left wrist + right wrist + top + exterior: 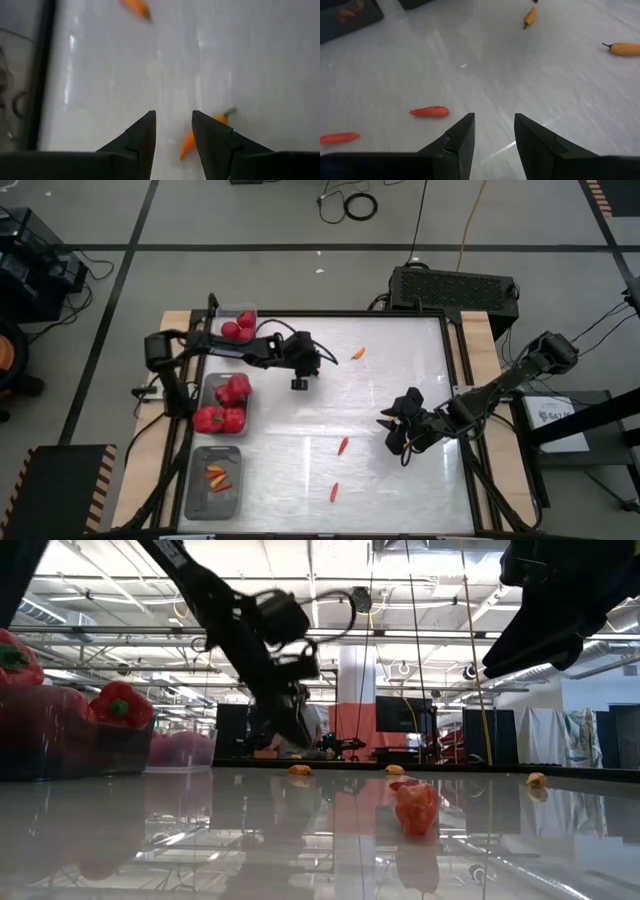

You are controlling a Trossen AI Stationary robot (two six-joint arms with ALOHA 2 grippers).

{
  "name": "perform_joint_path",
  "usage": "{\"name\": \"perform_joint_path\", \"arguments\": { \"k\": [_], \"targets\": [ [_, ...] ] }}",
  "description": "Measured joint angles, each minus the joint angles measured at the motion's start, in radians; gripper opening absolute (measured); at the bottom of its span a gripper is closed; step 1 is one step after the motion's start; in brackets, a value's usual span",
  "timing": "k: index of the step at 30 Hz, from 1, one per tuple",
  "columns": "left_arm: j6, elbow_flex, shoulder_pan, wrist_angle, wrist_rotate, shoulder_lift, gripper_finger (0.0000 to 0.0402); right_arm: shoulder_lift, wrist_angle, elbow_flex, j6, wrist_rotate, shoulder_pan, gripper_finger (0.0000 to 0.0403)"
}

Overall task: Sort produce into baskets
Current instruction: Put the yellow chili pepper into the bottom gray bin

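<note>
The bench (pixel 400 470) carries three baskets along the left arm's edge: a pepper basket (pixel 207 392) in the middle holding red bell peppers (pixel 233 390), a clear tomato basket (pixel 216 317) on its far side with tomatoes (pixel 238 328), and a chili basket (pixel 198 498) on its near side with a few chilies already in it. Five chilies remain loose on the bench. Taking the pepper basket as the landmark, one chili (pixel 358 353) lies well out from it toward the far edge; two chilies (pixel 343 445) (pixel 334 491) lie out toward the bench middle, nearer the chili basket's side, each with its long axis running roughly near-to-far. The other two are unclear from above. The left gripper (pixel 299 383) hangs just out from the pepper basket, empty, jaws slightly parted. The right gripper (pixel 395 435) is much farther out, also empty and parted; it looks nearer to the middle pair, which lie between it and the baskets.
</note>
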Motion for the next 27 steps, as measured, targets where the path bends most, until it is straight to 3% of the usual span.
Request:
{"name": "perform_joint_path", "arguments": {
  "k": [8,23,27],
  "targets": [
    [0.001,0.024,0.01,0.0,0.002,0.086,0.0135,0.0,-0.023,0.0,-0.005,-0.002,0.0,0.013],
    [-0.036,0.027,-0.004,0.013,0.006,0.061,0.0135,0.0,-0.027,0.0,0.016,-0.001,0.0,0.013],
    [-0.028,0.048,-0.019,-0.053,0.006,0.047,0.0135,0.0,-0.027,0.0,0.016,-0.001,0.0,0.013]
  ]
}}
